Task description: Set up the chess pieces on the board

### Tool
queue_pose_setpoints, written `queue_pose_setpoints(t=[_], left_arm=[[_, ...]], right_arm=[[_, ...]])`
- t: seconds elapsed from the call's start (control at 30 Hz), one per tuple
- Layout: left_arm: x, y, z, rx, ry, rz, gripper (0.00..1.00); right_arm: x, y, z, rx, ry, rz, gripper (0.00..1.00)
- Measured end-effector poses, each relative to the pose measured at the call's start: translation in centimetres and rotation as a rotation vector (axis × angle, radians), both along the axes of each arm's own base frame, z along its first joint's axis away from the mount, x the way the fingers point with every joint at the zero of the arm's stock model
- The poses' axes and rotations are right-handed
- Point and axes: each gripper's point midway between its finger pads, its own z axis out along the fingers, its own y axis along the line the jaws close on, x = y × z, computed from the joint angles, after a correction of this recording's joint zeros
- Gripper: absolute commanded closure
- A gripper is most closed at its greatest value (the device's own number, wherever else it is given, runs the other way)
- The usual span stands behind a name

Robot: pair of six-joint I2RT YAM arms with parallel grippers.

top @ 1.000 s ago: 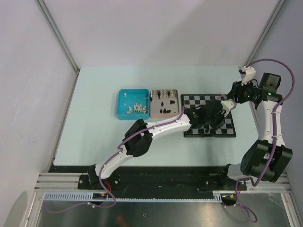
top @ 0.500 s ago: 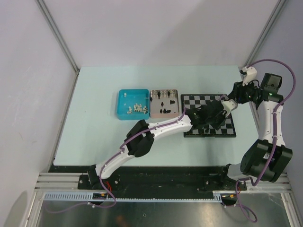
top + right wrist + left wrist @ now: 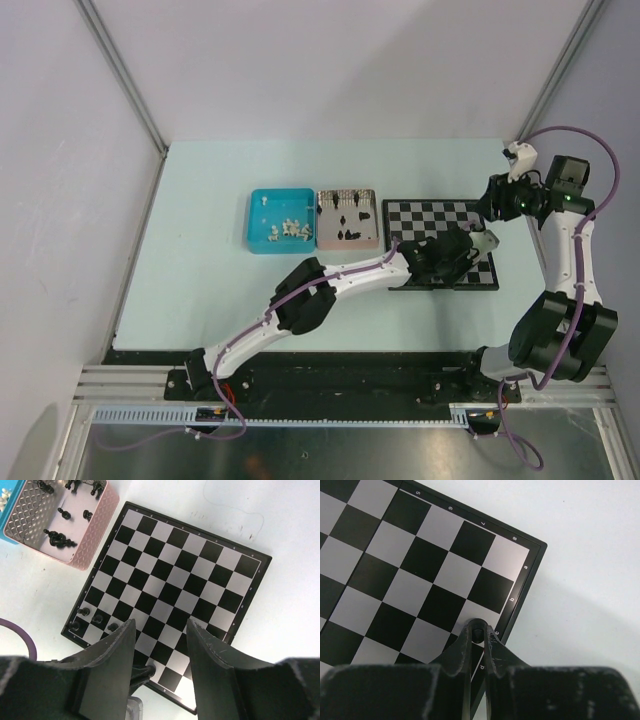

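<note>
While the table [image 3: 200,280] is carrying everything, a blue tray [image 3: 252,222] at its 10 o'clock area is holding white chess pieces [image 3: 290,228], and a pink tray [image 3: 348,246] just beside it at 3 o'clock is holding black chess pieces [image 3: 59,540]. Further toward 3 o'clock the board [image 3: 430,215] is lying flat, with a few black pieces [image 3: 98,618] standing near its 8 o'clock corner in the right wrist view. White numerals 5, 6, 7 and 8 are running along one border, and the letters a and b are showing on the adjoining one. The left gripper [image 3: 478,632] is reaching over the board's 5 o'clock edge, its fingers pressing together on a small black piece [image 3: 478,627] over a pale square by the border; whether the piece is touching the square cannot be told. The right gripper [image 3: 161,624] is hovering by the board's 2 o'clock corner, fingers spread with nothing between them.
</note>
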Motion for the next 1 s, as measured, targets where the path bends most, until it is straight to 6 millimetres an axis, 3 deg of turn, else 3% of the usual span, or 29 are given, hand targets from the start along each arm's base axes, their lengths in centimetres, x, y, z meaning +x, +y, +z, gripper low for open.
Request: queue_pose_setpoints(t=[0.33,0.77,1.0], left_arm=[[0.0,0.0,0.0,0.004,-0.006,-0.006,0.91],[0.0,0.0,0.1,0.006,-0.006,-0.001,0.59],[0.4,-0.6,1.9,-0.025,-0.016,0.008,0.51]], right_arm=[[-0.1,0.1,-0.5,0.014,0.023,-0.002,0.50],[-0.2,0.1,-0.5,0.016,0.027,-0.002,0.50],[-0.1,0.1,-0.4,0.017,0.022,-0.002,0.50]])
